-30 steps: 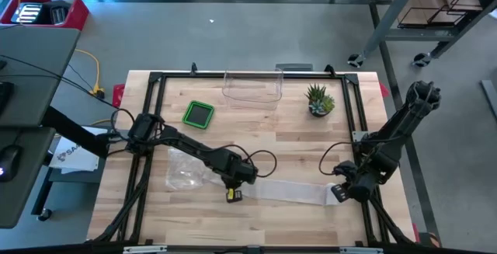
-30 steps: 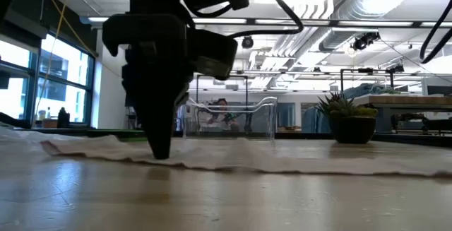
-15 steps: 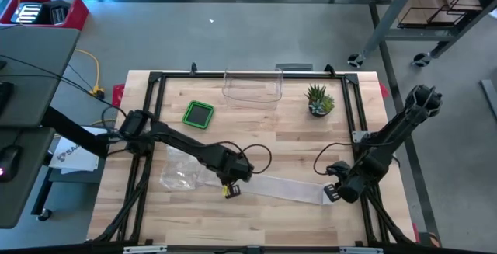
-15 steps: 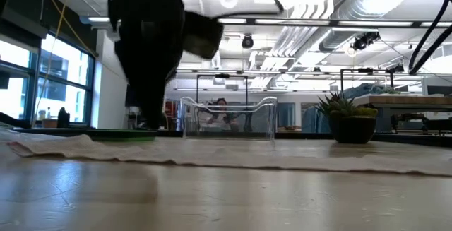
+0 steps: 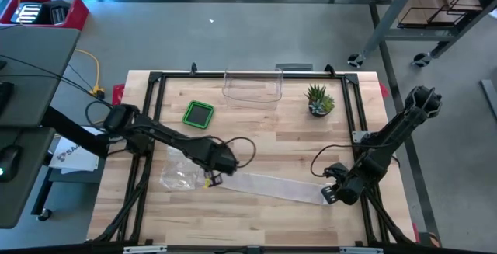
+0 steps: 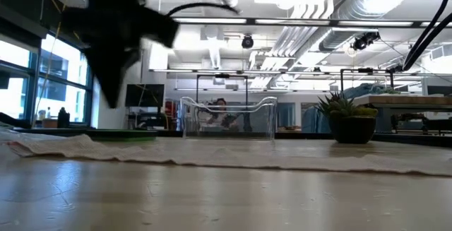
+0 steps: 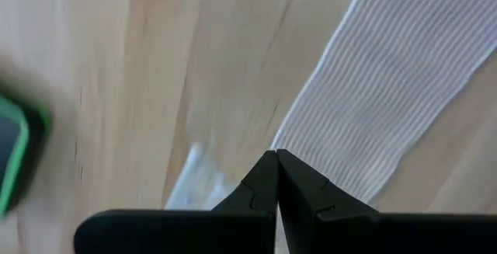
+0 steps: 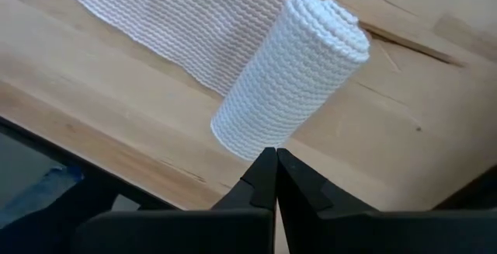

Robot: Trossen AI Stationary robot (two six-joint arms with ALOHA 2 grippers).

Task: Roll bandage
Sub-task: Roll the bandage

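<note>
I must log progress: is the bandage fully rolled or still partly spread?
Partly spread. The bandage has a rolled end by the right pincer; its remainder lies flat.

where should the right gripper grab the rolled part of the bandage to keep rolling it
Probably across the roll's curved sides near its middle, coming down from above. It lies on its side on the table, spiral end facing outward, with the flat bandage strip trailing off toward the left gripper. The shut right gripper sits just beside the roll and would have to open first.
</note>
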